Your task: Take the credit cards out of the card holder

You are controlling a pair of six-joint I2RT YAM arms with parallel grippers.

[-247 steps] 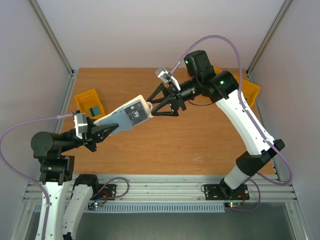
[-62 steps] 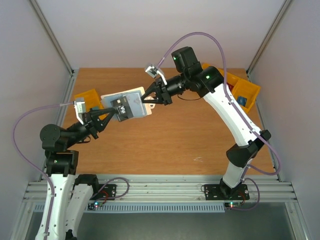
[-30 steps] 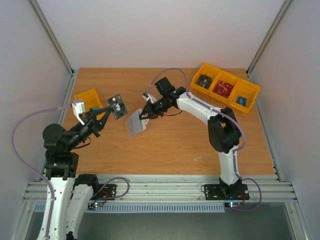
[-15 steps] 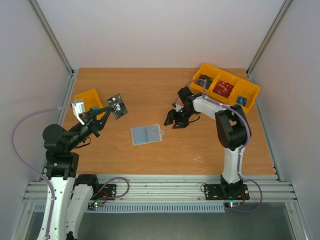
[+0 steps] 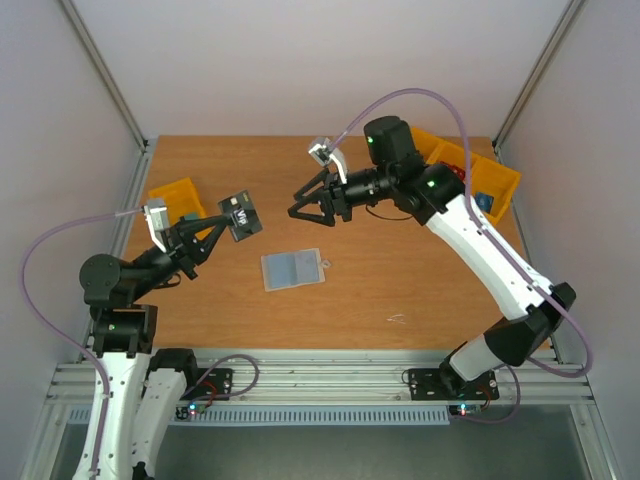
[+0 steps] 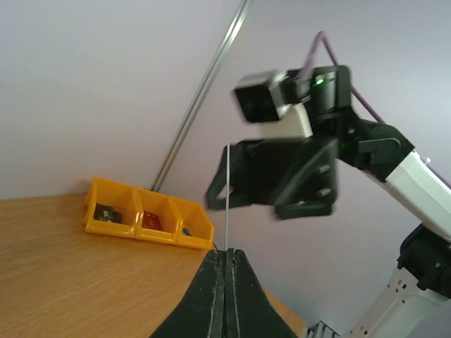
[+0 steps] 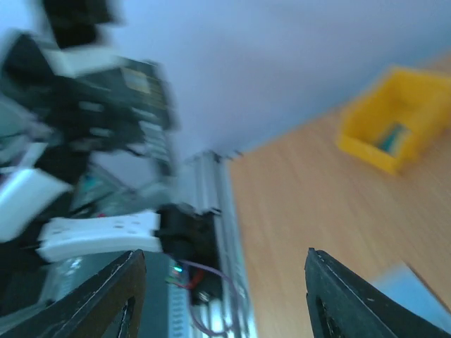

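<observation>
The card holder [image 5: 292, 269] lies open and flat on the table, pale blue-grey side up, with nothing touching it. My left gripper [image 5: 222, 228] is raised above the table's left side, shut on a dark credit card [image 5: 238, 215] with pale lettering. In the left wrist view that card [image 6: 227, 197] shows edge-on, standing up from the shut left gripper [image 6: 227, 252]. My right gripper [image 5: 308, 215] hangs open and empty in the air, up and right of the holder, facing the card. In the blurred right wrist view the right gripper [image 7: 224, 253] holds nothing.
A single yellow bin [image 5: 178, 203] sits at the table's left edge behind the left gripper. A row of yellow bins [image 5: 490, 185] with small items stands at the back right, partly hidden by the right arm. It also shows in the left wrist view as yellow bins [image 6: 148, 222].
The right gripper opened and let the card holder drop flat on the table, pulled away right, then rose and swung back toward the left gripper. The left gripper kept its card almost still.
</observation>
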